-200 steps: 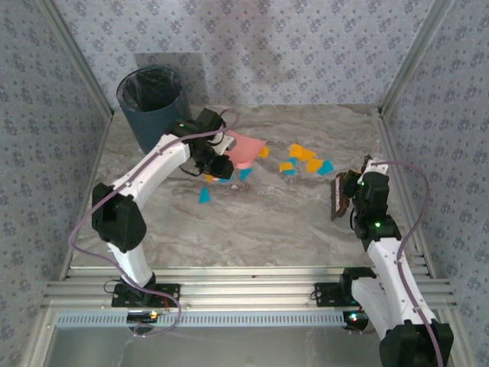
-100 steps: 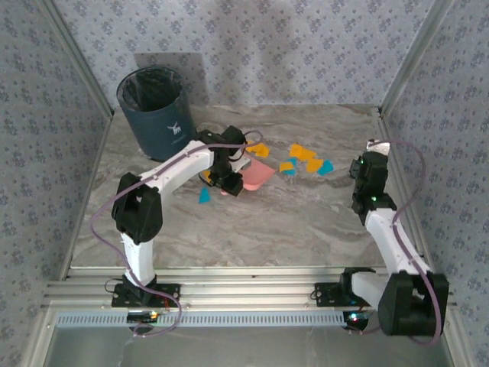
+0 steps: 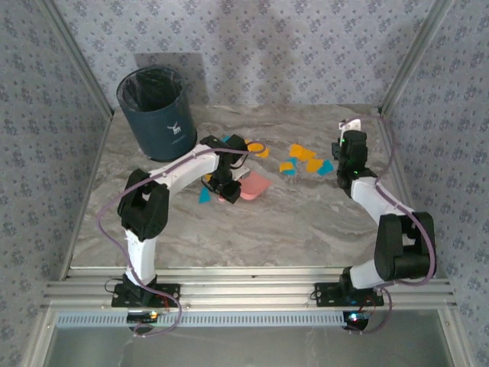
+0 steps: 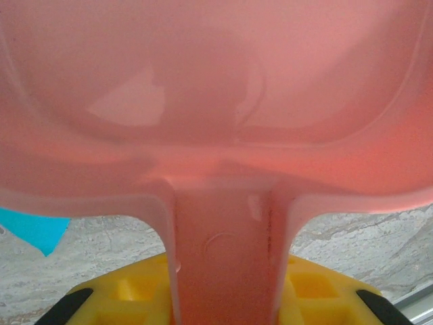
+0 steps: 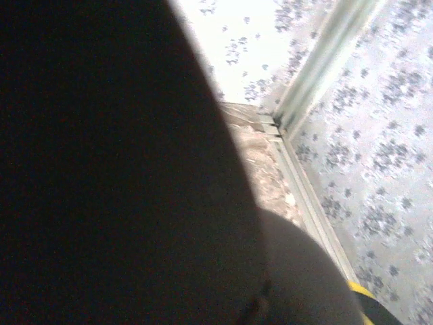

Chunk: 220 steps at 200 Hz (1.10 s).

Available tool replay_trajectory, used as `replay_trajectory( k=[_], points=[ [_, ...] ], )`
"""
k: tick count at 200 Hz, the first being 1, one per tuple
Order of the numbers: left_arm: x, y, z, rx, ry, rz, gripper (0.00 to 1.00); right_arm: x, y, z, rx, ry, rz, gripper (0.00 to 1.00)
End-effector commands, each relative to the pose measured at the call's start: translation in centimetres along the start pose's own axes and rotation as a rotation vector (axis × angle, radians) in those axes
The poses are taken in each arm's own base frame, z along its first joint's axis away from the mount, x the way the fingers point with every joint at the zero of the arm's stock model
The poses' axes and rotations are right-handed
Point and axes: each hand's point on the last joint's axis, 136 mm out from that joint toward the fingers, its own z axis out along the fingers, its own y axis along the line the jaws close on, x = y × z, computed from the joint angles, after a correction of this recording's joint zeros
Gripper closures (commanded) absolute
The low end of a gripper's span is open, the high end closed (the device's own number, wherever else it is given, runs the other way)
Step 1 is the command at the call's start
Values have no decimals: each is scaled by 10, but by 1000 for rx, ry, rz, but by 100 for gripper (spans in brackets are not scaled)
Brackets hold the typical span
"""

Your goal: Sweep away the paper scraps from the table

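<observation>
Darkness blots the right wrist view; right gripper (image 3: 345, 141) clenched, load unclear. Left gripper (image 3: 227, 186) clamps the pink dustpan (image 3: 256, 186) by its handle. Paper scraps (image 3: 306, 159) lie between them on the table (image 3: 290, 222); bin (image 3: 153, 111) interior too dark.

Your left gripper (image 3: 227, 186) sits mid-table, at the near-left end of the pink dustpan (image 3: 256, 186). The paper scraps (image 3: 306, 158), orange and teal, cluster on the table (image 3: 290, 229) between the dustpan and your right gripper (image 3: 346, 142). One teal scrap (image 3: 204, 196) lies just left of the dustpan. A dark bin (image 3: 155, 115) stands at the back-left.
</observation>
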Motion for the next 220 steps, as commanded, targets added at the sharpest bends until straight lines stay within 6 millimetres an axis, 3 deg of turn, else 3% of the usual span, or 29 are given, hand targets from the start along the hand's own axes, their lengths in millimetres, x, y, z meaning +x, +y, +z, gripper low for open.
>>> replay_trajectory(
  k=[1, 52, 98, 143, 220],
  points=[
    [6, -1, 9, -11, 41, 24, 100, -30, 17, 4, -41, -86, -48, 100],
    [10, -4, 19, -14, 76, 36, 100, -20, 75, 4, -218, -75, -134, 100],
    [13, -5, 21, -12, 90, 51, 100, -4, 115, -20, -385, -52, -182, 100],
    [14, -5, 25, -13, 102, 55, 100, 14, 133, -45, -465, -3, -226, 100],
    [18, -7, 35, -14, 136, 61, 100, 28, 154, -108, -626, 11, -223, 100]
  ],
)
